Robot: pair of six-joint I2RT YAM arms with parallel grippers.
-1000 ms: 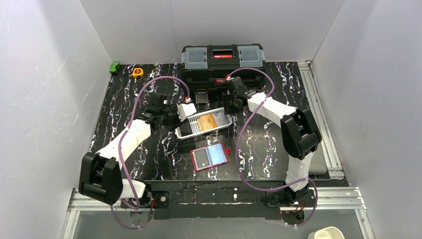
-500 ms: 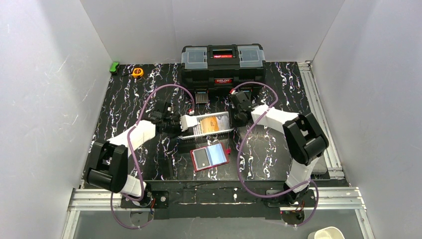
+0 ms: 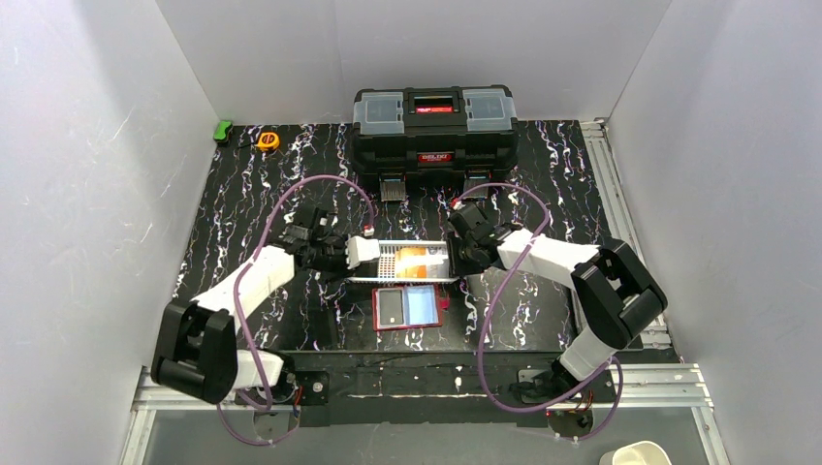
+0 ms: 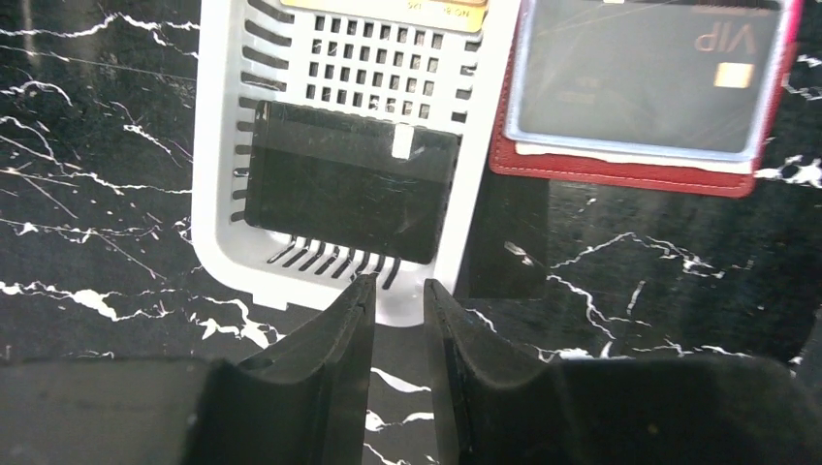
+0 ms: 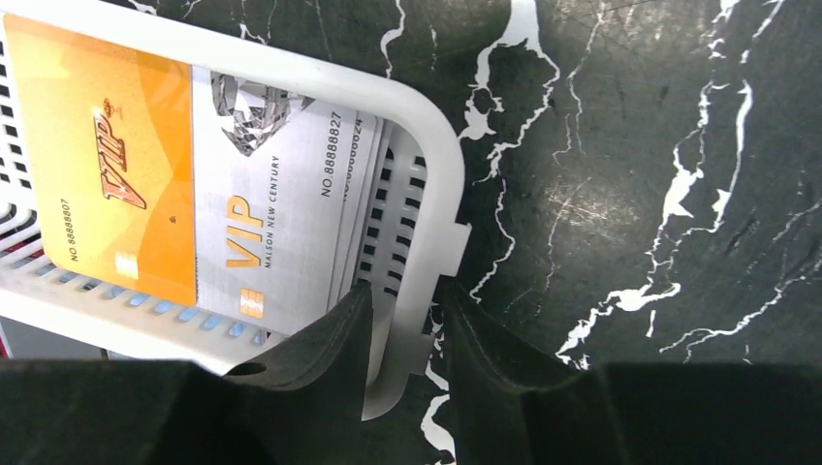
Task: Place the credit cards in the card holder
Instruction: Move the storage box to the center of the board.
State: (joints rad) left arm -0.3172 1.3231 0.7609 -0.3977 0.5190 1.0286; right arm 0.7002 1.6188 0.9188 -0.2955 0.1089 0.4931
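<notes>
A white mesh basket (image 3: 390, 260) lies crosswise between my two grippers, just behind the open red card holder (image 4: 620, 172). The basket holds an orange card (image 5: 107, 165), a grey-silver card (image 5: 276, 194) partly under it, and a black card (image 4: 349, 194) at the left end. The holder shows a grey card (image 3: 391, 308) and a light blue card (image 3: 422, 305). My left gripper (image 4: 399, 289) has its tips at the basket's left end rim, a narrow gap between them, clamping nothing. My right gripper (image 5: 407, 302) straddles the right end wall, closed on it.
A big black toolbox (image 3: 433, 124) stands at the back. A yellow tape measure (image 3: 268, 140) and a green item (image 3: 223, 130) lie at the back left. A small black object (image 3: 325, 329) sits near the front edge, left of the holder. Purple cables arch over both arms.
Both arms came toward the near edge and the basket swung from slanted to square, ending right behind the card holder. The holder also turned square. The right jaws narrowed onto the wall.
</notes>
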